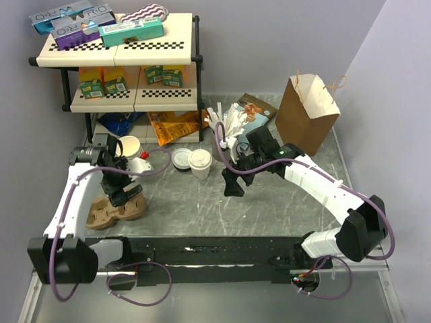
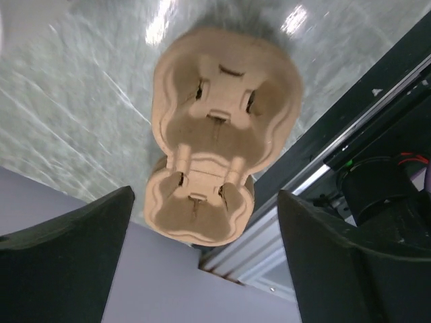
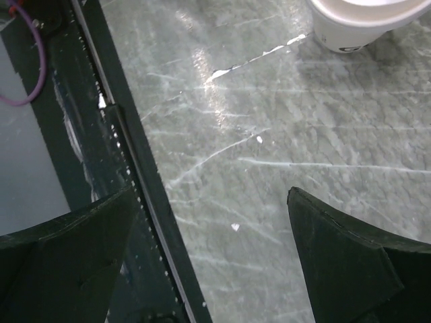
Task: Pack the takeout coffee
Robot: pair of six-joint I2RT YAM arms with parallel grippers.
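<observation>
The takeout coffee (image 1: 200, 163), a small off-white paper cup with a white sip lid, stands upright mid-table. Only part (image 3: 360, 27) of it shows at the top right of the right wrist view. My right gripper (image 1: 232, 183) (image 3: 209, 192) hangs open over bare table, just to the front right of the cup, and holds nothing. My left gripper (image 1: 124, 195) (image 2: 205, 195) is open above a brown pulp cup carrier (image 1: 118, 212) (image 2: 219, 134) that lies flat near the left front edge. Nothing sits between its fingers (image 2: 67, 249).
A brown paper bag (image 1: 306, 111) stands open at the back right. A loose white lid (image 1: 180, 159) lies left of the coffee, and a lidless cup (image 1: 129, 147) is behind the left gripper. A straw holder (image 1: 229, 124) and a stocked shelf (image 1: 121, 64) fill the back.
</observation>
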